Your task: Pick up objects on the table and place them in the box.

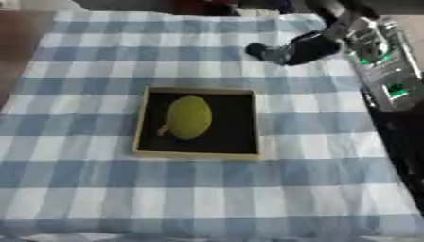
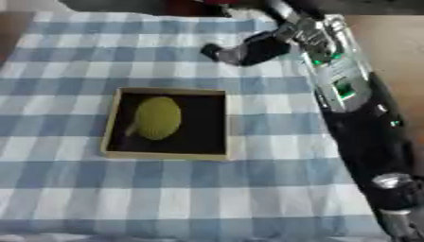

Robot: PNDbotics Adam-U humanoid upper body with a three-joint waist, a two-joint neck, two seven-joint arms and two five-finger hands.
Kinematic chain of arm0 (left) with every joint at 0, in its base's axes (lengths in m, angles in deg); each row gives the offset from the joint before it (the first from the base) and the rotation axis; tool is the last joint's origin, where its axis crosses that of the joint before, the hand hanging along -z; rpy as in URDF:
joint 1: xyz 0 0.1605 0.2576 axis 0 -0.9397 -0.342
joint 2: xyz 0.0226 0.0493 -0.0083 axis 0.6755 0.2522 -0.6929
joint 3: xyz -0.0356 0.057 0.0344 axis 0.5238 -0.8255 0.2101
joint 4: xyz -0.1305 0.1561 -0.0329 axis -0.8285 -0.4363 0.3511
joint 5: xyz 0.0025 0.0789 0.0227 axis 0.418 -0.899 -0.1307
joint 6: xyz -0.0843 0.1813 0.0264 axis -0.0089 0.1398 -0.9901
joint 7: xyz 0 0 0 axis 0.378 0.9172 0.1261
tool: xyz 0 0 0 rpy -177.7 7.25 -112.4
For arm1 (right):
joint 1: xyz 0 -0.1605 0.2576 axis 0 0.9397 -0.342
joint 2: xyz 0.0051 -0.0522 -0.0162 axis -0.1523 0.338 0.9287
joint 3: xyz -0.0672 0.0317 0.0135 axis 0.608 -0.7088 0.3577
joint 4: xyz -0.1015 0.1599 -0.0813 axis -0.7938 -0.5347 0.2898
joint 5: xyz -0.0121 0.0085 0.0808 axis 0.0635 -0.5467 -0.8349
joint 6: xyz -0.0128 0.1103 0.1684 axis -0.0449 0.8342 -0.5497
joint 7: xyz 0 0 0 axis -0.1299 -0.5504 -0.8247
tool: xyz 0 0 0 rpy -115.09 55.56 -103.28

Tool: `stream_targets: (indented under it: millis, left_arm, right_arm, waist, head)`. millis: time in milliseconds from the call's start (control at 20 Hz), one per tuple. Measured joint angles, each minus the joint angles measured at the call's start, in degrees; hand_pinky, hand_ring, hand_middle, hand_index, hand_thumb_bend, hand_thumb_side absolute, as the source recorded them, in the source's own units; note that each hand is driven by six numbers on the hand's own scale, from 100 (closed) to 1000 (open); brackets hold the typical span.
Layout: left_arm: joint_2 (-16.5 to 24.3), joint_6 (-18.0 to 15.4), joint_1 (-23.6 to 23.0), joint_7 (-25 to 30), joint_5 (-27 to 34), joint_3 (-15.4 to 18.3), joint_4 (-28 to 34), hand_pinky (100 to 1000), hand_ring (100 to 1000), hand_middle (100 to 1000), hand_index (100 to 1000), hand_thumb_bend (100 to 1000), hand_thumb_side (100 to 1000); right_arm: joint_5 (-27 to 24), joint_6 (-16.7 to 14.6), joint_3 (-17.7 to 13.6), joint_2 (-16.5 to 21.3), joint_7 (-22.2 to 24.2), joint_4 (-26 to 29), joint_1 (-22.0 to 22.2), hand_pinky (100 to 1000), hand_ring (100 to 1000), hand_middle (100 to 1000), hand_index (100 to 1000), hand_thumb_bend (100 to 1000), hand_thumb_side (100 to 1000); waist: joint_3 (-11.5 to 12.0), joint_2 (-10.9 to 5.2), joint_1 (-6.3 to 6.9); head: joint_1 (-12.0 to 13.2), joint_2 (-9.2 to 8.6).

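A shallow box (image 1: 142, 124) with a wooden rim and a black floor lies in the middle of the checked cloth. Inside it, left of centre, rests a yellow-green oval fruit (image 1: 189, 116) with a small stem end at its lower left. My right hand (image 1: 291, 49) hangs over the far right part of the table, beyond the box and well apart from it. It is a dark blurred shape pointing left. Its arm (image 2: 348, 90) runs down the right side of the view. No left hand shows.
A blue and white checked cloth (image 1: 99, 189) covers the whole table. The right arm's silver and black forearm with green lights lies along the table's right edge. Brown floor shows at the far left (image 1: 16, 33).
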Motion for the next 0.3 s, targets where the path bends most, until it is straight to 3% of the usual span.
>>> stream_targets:
  millis: [150,200,300]
  left_arm:
    - [0.0,-0.1,-0.1,-0.2,-0.1,0.1,0.0,639,511,690,819,100,518]
    - [0.0,-0.2,-0.1,-0.2,-0.1,0.1,0.0,638,511,690,819,100,515]
    - [0.0,-0.2,-0.2,-0.3,-0.2,0.3,0.0,638,511,690,819,100,514]
  right_arm:
    - [-3.1,2.5,-3.5,2.9,-6.2,1.1,1.9,795,803,733,798,319,340]
    - [-3.7,3.1,-4.2,3.4,-7.7,1.3,2.3,797,808,730,786,144,402]
    - [-5.3,4.4,-6.9,4.7,-11.9,1.7,4.5,786,795,715,771,100,431]
  waist:
    - [-0.1,0.00,0.25]
    - [-0.1,0.00,0.31]
    - [-0.6,0.00,0.31]
  head:
    - [0.3,0.00]
    - [0.4,0.00]
    - [0.5,-0.01]
